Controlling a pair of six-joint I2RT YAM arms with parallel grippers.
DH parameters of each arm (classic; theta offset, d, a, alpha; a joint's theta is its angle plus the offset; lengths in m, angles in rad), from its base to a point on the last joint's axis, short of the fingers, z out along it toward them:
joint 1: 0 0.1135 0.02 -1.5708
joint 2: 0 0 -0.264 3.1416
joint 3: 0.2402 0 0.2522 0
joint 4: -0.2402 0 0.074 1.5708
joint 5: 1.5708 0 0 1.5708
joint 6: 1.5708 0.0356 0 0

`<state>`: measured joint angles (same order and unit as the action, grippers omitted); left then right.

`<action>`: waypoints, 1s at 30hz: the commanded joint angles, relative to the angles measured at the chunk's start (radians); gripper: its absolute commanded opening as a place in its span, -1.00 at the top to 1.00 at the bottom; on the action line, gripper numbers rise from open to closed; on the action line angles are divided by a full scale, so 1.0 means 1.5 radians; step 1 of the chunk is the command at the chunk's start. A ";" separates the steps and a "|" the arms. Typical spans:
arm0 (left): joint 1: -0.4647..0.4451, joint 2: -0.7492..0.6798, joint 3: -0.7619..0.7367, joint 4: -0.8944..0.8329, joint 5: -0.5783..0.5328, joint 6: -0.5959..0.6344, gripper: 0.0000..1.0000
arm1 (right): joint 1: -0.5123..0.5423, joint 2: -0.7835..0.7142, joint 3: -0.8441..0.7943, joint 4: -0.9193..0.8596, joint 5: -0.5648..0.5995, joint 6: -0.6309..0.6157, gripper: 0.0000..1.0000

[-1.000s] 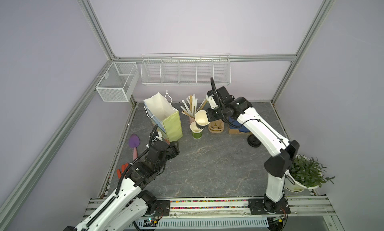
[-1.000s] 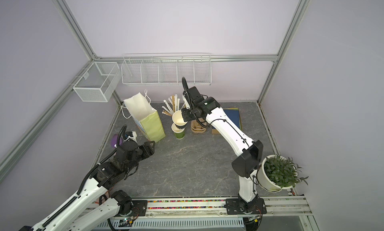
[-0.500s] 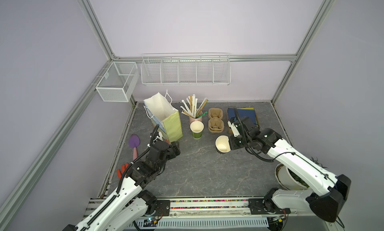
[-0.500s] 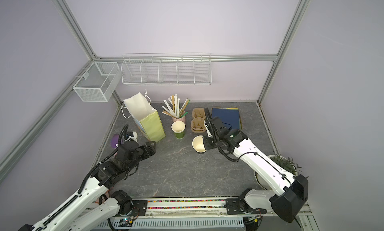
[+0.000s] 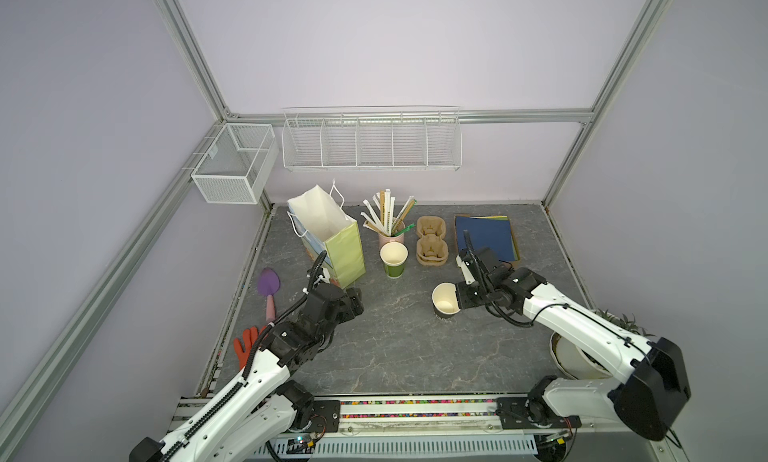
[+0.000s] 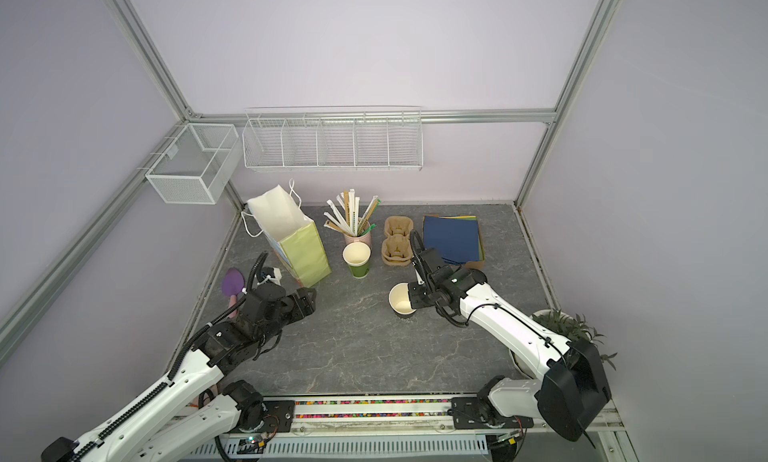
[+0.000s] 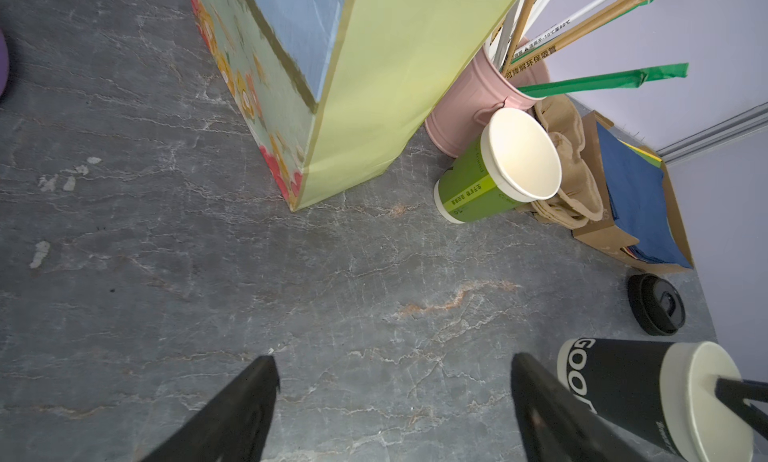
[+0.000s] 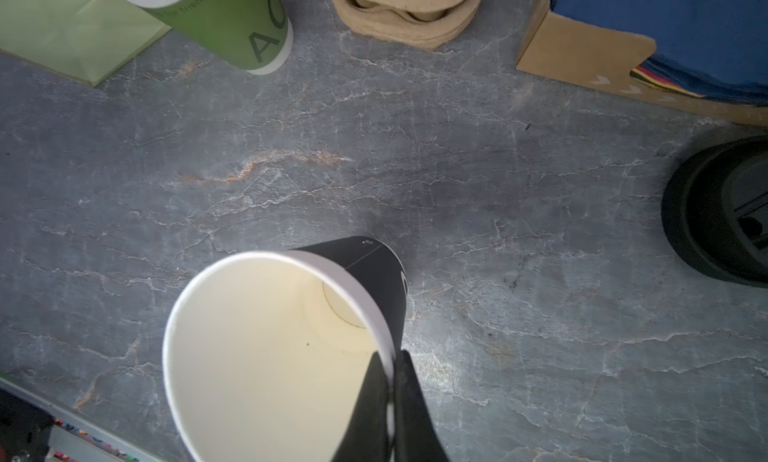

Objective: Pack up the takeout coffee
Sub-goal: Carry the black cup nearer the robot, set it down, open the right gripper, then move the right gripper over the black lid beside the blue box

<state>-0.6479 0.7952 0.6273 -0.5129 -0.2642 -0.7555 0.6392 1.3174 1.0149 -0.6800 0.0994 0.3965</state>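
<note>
The takeout coffee (image 5: pixel 445 304) (image 6: pixel 402 303) is a black paper cup, cream inside, upright and open-topped at mid-table. My right gripper (image 5: pixel 459 301) (image 6: pixel 411 301) (image 8: pixel 392 368) is shut on its rim, one finger inside and one outside. Whether the base rests on the table I cannot tell. In the left wrist view the cup (image 7: pixel 623 391) shows white lettering. My left gripper (image 5: pixel 354 303) (image 6: pixel 309 301) (image 7: pixel 395 364) stands open and empty over bare table, just in front of the green paper bag (image 5: pixel 338 248) (image 6: pixel 301 252) (image 7: pixel 374 86), whose mouth is open.
A green cup (image 5: pixel 394 261), a pink cup of wrapped straws (image 5: pixel 388 227), stacked pulp carriers (image 5: pixel 432 242) and blue folders (image 5: pixel 484 235) line the back. A black lid (image 8: pixel 719 215) (image 7: pixel 656 304) lies near the takeout coffee. A purple scoop (image 5: pixel 268 283) and a red glove (image 5: pixel 245 345) lie at left.
My right arm swung from the back row, by the carriers, forward to mid-table with the cup in its grip. The left arm hardly moved.
</note>
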 commanded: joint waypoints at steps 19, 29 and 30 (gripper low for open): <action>0.001 0.026 -0.007 0.037 0.011 -0.007 -0.77 | -0.060 -0.032 0.049 -0.054 0.018 -0.002 -0.14; 0.001 0.037 0.002 0.048 0.008 0.025 -0.78 | -0.209 -0.038 0.062 -0.118 0.156 0.039 -0.77; 0.001 0.039 0.002 0.050 0.008 0.030 -0.77 | -0.221 -0.031 0.059 -0.117 0.174 0.044 -0.77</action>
<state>-0.6479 0.8471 0.6167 -0.4515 -0.2523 -0.7448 0.3397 1.2438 1.1126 -0.7948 0.2531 0.4221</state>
